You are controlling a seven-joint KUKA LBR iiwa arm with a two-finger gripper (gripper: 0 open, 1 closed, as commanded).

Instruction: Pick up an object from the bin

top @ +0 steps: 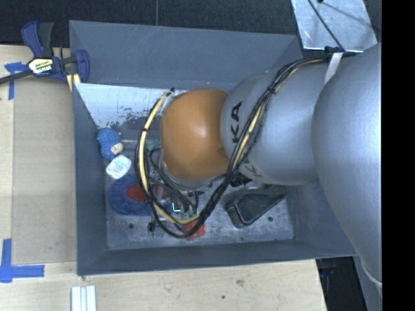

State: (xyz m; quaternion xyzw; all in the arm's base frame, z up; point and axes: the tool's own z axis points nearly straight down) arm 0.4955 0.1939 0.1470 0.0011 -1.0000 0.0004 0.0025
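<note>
Gripper (176, 214) sits low at bin (194, 57) centre under the orange wrist cover (191, 135), open or closed can't tell, right over a red thing (194, 230) peeking out lower right of it, blue disc (123, 201) just left, dark wedge (254, 207) farther right.

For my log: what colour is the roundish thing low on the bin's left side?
The roundish thing is blue; camera view shows it.
</note>
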